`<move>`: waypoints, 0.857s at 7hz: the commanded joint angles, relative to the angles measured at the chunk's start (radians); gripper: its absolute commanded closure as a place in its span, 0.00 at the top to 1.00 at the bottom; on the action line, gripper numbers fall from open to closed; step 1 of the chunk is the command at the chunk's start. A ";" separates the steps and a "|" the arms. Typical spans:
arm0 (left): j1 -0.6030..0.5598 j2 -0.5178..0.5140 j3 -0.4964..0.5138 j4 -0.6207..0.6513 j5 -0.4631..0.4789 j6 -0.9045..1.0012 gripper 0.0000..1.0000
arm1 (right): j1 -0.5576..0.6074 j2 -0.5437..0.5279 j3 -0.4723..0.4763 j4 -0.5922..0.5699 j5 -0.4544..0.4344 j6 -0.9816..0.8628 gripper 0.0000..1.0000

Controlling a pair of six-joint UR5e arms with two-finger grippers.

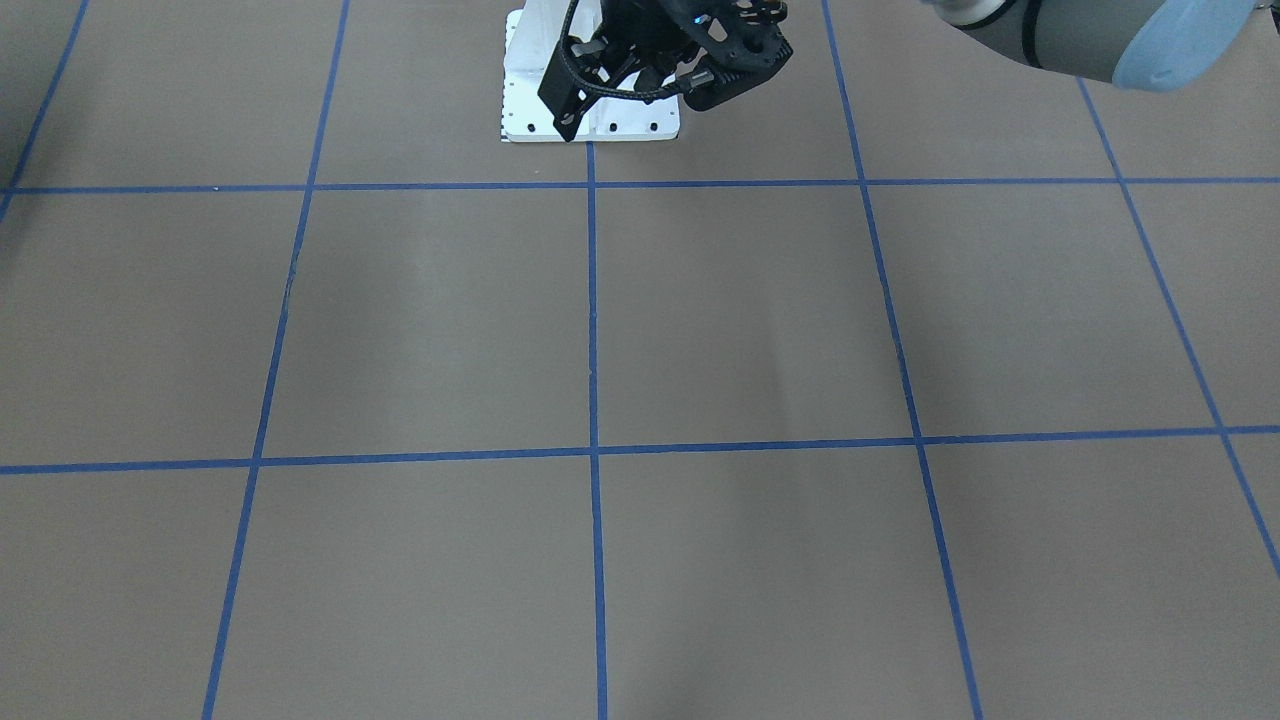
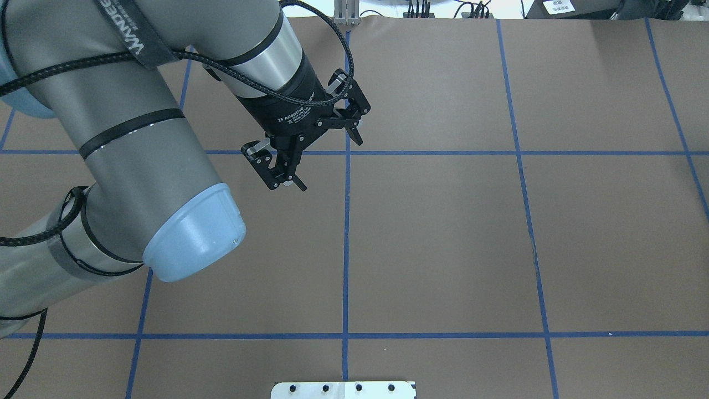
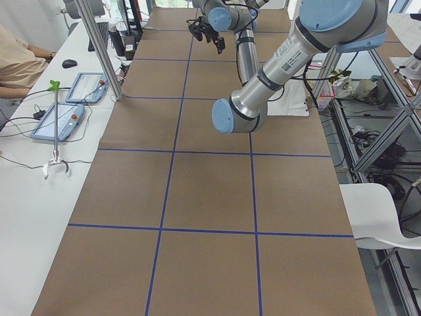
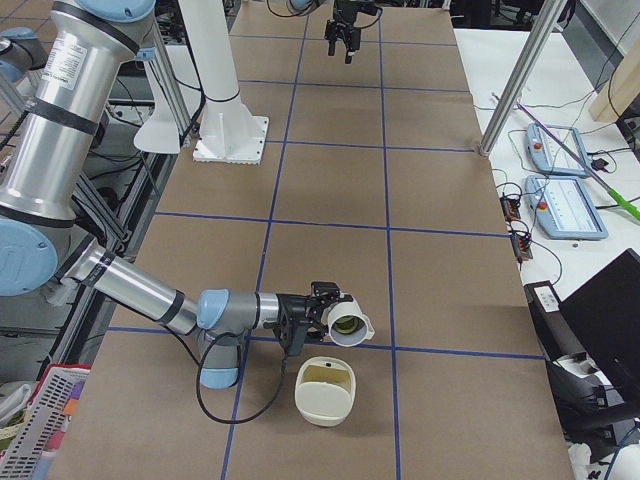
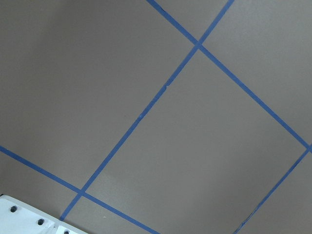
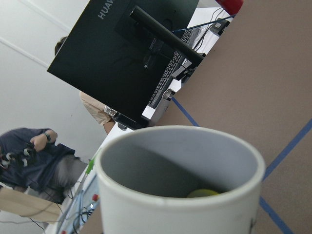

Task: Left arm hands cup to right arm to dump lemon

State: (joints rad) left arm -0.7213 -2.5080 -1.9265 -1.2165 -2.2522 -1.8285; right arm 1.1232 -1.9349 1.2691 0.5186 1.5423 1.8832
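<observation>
The white cup point(image 4: 352, 333) is in the air at the end of my right gripper point(image 4: 316, 312), tipped on its side with its mouth over a cream container point(image 4: 325, 392). That gripper is shut on the cup. In the right wrist view the cup point(image 6: 180, 204) fills the lower frame, and the yellow-green lemon point(image 6: 206, 193) lies inside at its lower wall. My left gripper point(image 2: 331, 165) is open and empty, raised over the table's middle line, far from the cup. It also shows in the front-facing view point(image 1: 635, 112).
The white robot base plate point(image 2: 343, 389) is at the near table edge. The cream container stands near the table's right end. A black monitor point(image 6: 122, 53) and seated people are beyond the far long side. Tablets point(image 4: 565, 205) lie along the operators' side.
</observation>
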 commanded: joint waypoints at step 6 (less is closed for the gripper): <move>0.002 -0.002 0.000 0.002 0.063 0.005 1.00 | 0.084 0.027 -0.134 0.169 -0.004 0.849 0.08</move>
State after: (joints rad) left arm -0.7184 -2.5096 -1.9265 -1.2161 -2.1951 -1.8253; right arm 1.2022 -1.9100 1.1521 0.6685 1.5378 2.6124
